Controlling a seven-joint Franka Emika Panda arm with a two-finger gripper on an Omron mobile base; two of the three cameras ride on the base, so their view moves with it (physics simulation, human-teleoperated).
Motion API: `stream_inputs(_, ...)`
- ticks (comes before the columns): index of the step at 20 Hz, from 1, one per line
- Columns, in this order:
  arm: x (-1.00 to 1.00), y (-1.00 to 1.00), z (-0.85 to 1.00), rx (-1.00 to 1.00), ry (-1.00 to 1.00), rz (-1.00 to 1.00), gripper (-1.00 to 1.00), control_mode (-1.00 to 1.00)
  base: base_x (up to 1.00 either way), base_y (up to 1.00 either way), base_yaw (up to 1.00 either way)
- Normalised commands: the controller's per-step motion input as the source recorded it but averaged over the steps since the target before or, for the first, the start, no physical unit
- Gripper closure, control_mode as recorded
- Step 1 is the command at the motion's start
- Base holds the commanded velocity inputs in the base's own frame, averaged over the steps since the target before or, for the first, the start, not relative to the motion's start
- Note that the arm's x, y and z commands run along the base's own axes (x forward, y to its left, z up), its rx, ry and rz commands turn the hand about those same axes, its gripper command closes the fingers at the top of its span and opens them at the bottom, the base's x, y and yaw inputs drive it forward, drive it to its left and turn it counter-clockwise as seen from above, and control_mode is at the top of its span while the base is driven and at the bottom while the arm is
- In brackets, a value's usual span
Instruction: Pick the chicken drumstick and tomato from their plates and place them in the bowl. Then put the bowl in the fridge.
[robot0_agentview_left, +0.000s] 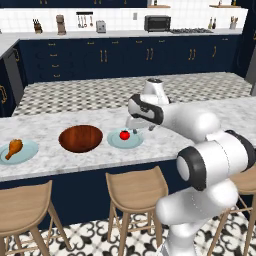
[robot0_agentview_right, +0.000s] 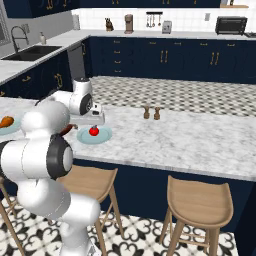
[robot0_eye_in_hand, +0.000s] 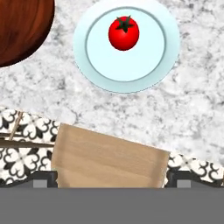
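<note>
A chicken drumstick (robot0_agentview_left: 14, 147) lies on a pale blue plate (robot0_agentview_left: 26, 154) at the far left of the marbled surface (robot0_agentview_left: 165, 145), with the dark wooden bowl (robot0_agentview_left: 81, 138) bare just to its right and a second plate (robot0_agentview_left: 115, 141) at the bowl's 3 o'clock carrying the red tomato (robot0_agentview_left: 124, 134). The white arm reaches over that plate, its hand (robot0_agentview_left: 136, 128) hanging above the tomato's 3 o'clock side with fingers spread wide and nothing between them. Seen from the hand itself, the tomato (robot0_eye_in_hand: 124, 33) sits toward 12 o'clock on its plate (robot0_eye_in_hand: 127, 78), well off centre of the view, with a wooden stool (robot0_eye_in_hand: 109, 159) below the surface edge. The likely trouble: a straight descent from here could miss the round fruit or nudge it rolling across the plate, since the fingers are not yet lined up over it.
</note>
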Motion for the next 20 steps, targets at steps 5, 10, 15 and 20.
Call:
stream_inputs(5, 0.43, 0.35, -0.34, -0.01, 0.14, 0.00, -1.00, -1.00, 0.00, 0.00, 0.00)
stream_inputs(10, 0.55, 0.04, -0.29, 0.00, 0.09, 0.00, -1.00, -1.00, 0.00, 0.00, 0.00)
stream_inputs(15, 0.43, 0.02, -0.33, 0.00, 0.02, 0.00, -1.00, -1.00, 0.00, 0.00, 0.00)
stream_inputs(20, 0.51, 0.20, -0.34, 0.00, 0.00, -0.03, -1.00, -1.00, 0.00, 0.00, 0.00)
